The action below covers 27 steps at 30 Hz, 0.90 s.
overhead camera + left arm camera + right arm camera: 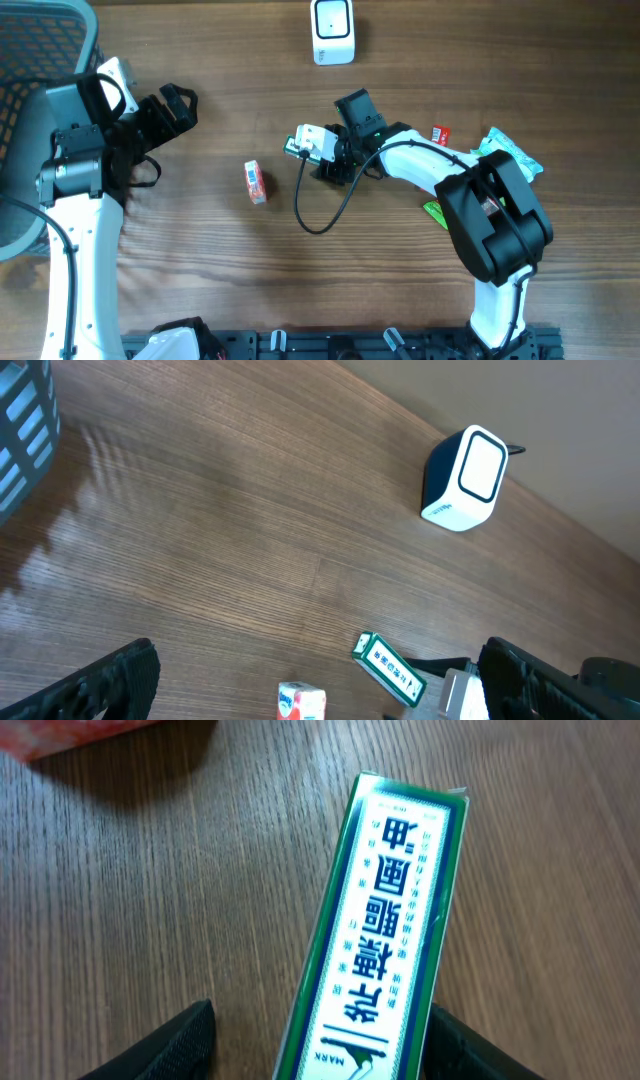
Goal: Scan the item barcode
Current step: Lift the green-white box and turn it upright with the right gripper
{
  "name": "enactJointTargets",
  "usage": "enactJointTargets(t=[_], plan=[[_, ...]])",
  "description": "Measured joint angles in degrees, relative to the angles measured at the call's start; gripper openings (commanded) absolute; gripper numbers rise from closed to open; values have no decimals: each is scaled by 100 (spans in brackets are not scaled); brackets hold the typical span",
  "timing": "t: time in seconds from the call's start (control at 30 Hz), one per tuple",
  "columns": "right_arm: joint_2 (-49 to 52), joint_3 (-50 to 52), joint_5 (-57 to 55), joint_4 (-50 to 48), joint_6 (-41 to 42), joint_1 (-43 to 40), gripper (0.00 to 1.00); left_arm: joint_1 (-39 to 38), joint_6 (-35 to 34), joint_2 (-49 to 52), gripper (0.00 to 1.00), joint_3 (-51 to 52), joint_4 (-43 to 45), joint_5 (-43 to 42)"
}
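Observation:
A long green-and-white box [395,920] with printed characters lies flat on the wooden table, also seen as the green box [297,143] and the green box [390,668]. My right gripper [322,1025] straddles its near end. The right finger [470,1050] is against the box's edge, while a strip of bare wood separates the left finger [180,1045] from it. The white barcode scanner [333,30] stands at the table's far edge, also in the left wrist view as the scanner [465,478]. My left gripper [170,108] is open and holds nothing, well left of the box.
A small orange-and-white carton [255,182] lies left of the box. A black cable [318,222] loops over the table below the right gripper. A red packet [441,133], a green-white pouch [512,157] and a green item [434,210] lie at right. A blue mesh basket [40,60] sits far left.

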<state>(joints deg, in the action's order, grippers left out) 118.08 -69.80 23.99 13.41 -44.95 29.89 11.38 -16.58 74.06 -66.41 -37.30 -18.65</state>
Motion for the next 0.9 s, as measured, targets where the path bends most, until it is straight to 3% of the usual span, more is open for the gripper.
enactJointTargets(t=[0.07,0.4,0.53,0.9], plan=[[0,0,-2,42,356,0,54,0,0,0,100,0,0,0],[24,2,-348,-389,2157,0,57,0,0,0,100,0,0,0],[24,2,-350,-409,2396,0,61,0,0,0,100,0,0,0],[22,-13,-560,-330,2455,9,57,0,0,0,100,0,0,2]])
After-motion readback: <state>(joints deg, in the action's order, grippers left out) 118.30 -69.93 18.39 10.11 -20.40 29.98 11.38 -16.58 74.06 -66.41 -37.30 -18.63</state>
